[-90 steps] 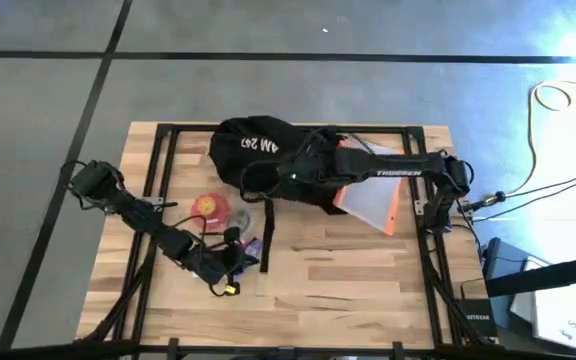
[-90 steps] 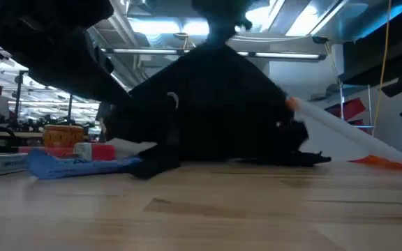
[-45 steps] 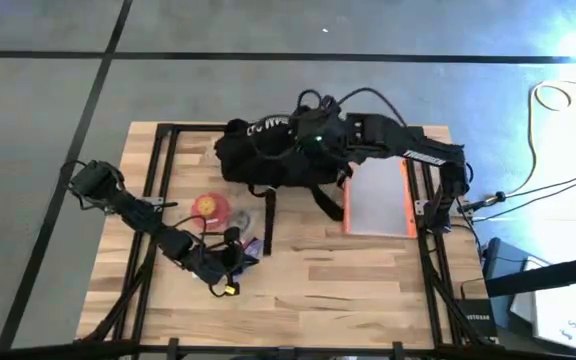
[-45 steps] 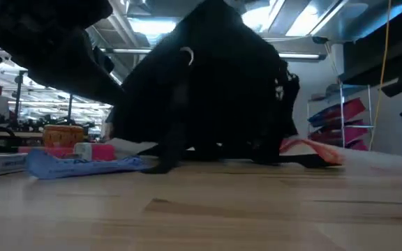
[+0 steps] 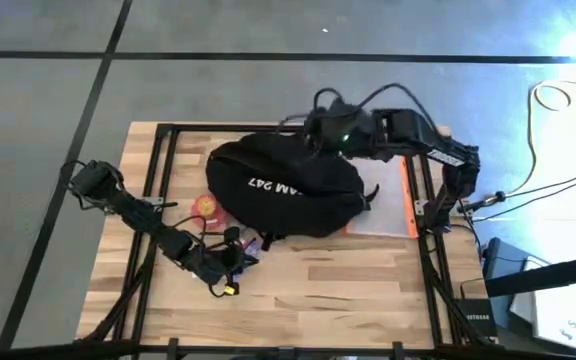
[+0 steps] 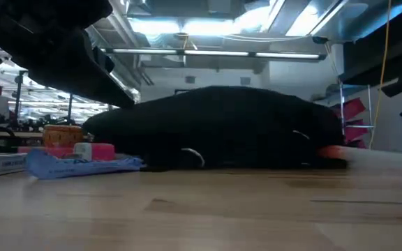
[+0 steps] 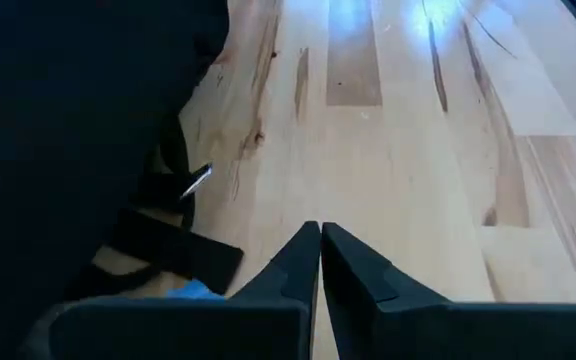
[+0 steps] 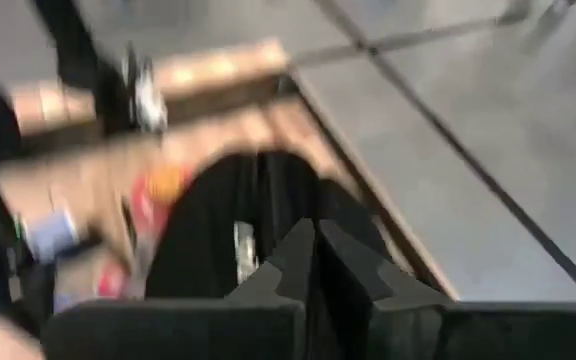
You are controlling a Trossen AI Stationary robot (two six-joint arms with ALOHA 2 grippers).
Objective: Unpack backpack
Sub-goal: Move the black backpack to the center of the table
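The black backpack [image 5: 283, 190] lies flat on the middle of the table with its white lettering up. In the low view the backpack [image 6: 222, 129] is a low dark mound. My right gripper [image 5: 320, 125] hovers shut over the backpack's far edge; its wrist view looks down past the shut fingers [image 8: 315, 235] at the backpack [image 8: 208, 230]. My left gripper [image 5: 230, 268] is shut near the table's front left, just off the backpack's near edge. In the left wrist view my left gripper [image 7: 320, 232] hangs over bare wood beside the backpack [image 7: 68, 140]. My right gripper is shut above the backpack's far edge, pointing down. I cannot tell whether it touches the fabric; the view is blurred and nothing shows between the fingers.
A white folder with an orange edge [image 5: 393, 195] lies flat at the right, partly under the backpack. A red round item [image 5: 206, 205], a blue packet [image 6: 82, 165] and a pink box [image 6: 96, 150] lie at the left. Bare wood stretches along the table's near side.
My right gripper has gone up and toward the table's far right corner. The backpack, held up off the table a second ago, has dropped flat with its lettering on top. The folder has come out and now lies flat at the right.
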